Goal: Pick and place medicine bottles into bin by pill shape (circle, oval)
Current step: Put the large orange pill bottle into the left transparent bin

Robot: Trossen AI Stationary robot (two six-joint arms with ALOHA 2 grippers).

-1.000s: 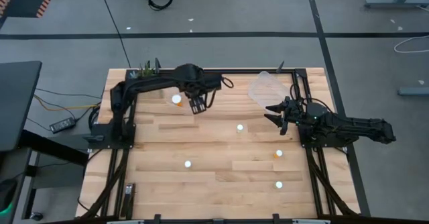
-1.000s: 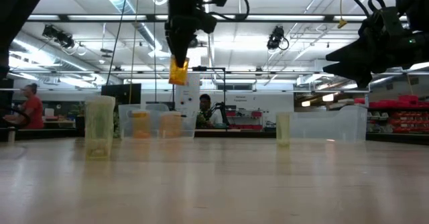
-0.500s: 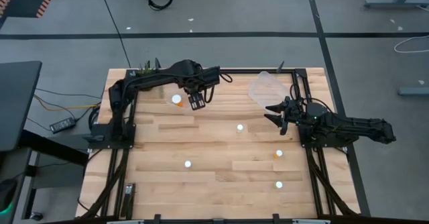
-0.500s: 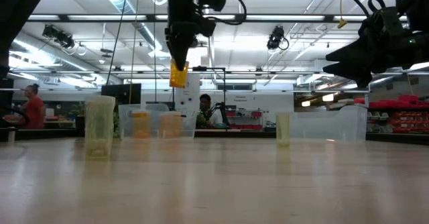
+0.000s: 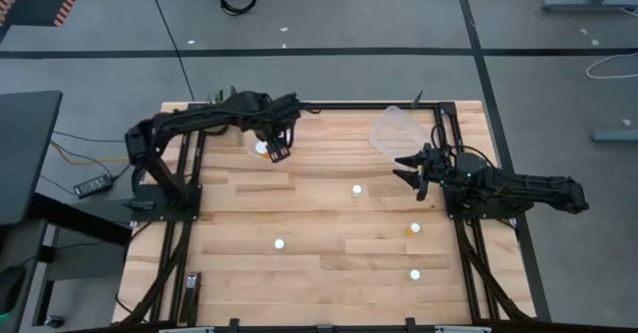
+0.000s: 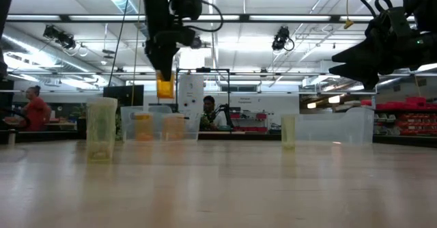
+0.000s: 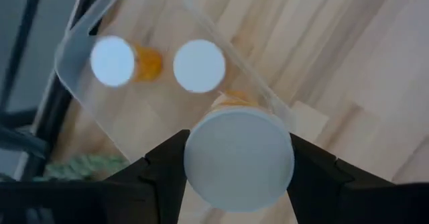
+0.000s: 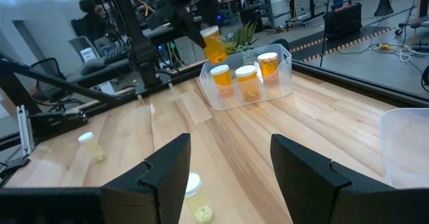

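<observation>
**Bottle over the left bin, release pending**

Pale butcher-block table [image 5: 329, 223], workshop hall behind, a person seated far off at the left edge of the low view.

Left gripper [image 5: 273, 150], upper left of the high view: fingers clamped on a medicine bottle [image 6: 164, 87], held clear of the table. Left wrist view shows its round white cap between the dark fingers, orange body just visible beneath. It hangs above the near wall of the clear bin [image 5: 252, 140]; whether it is fully inside the rim, cannot tell.

Judgement: placing step, nearly done. Next move calls for centring over open floor, lowering, then parting the fingers without knocking the bottles already standing there.

Bin: thin transparent plastic, rectangular, rounded corners. Bottles inside [image 8: 245, 80]: translucent orange, smooth, white caps.

Right gripper [image 5: 410, 167], middle right, waits beside a second clear tub [image 5: 391, 129], fingers spread, nothing held.

Loose bottles [image 5: 356, 188] are scattered across the lower table, well apart.
</observation>
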